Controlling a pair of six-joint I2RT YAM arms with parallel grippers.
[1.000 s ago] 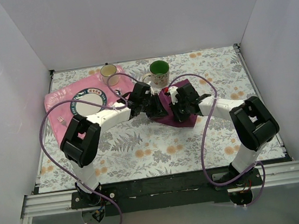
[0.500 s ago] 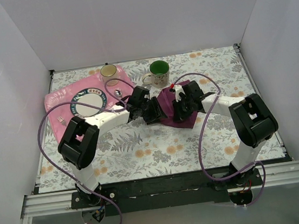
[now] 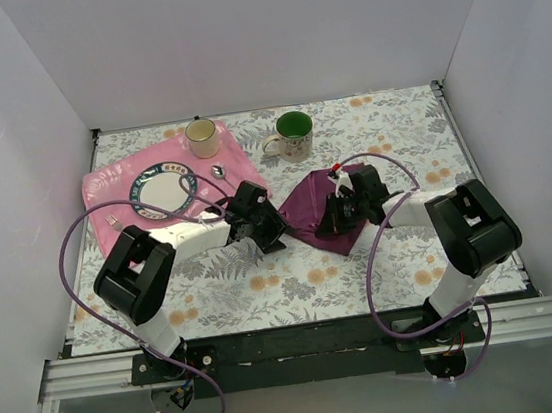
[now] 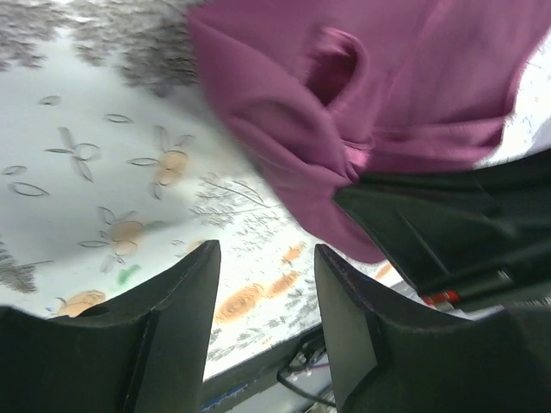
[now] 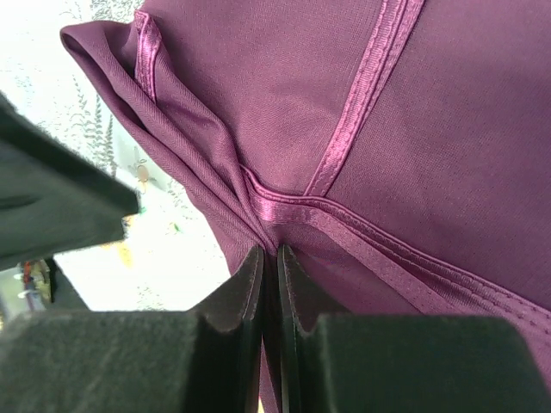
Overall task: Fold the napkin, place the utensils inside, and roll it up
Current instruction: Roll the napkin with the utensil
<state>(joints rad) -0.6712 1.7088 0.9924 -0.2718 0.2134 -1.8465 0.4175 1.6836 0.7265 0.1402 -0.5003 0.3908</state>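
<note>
The left arm [image 3: 184, 240] and right arm [image 3: 412, 208] reach inward, wrists low. The left gripper [image 4: 267, 254] has its jaws parted and empty; the right gripper [image 5: 269, 252] pinches the napkin [image 5: 430, 129].

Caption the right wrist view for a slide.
Right gripper shut on a bunched fold of the dark purple napkin beside its satin hem, floral tablecloth showing at left.

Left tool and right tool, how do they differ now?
The left tool is open and empty; the right tool is shut on a fold of the napkin. The left tool hangs over floral tablecloth beside the napkin; the right tool is over the napkin itself. Both are black.
</note>
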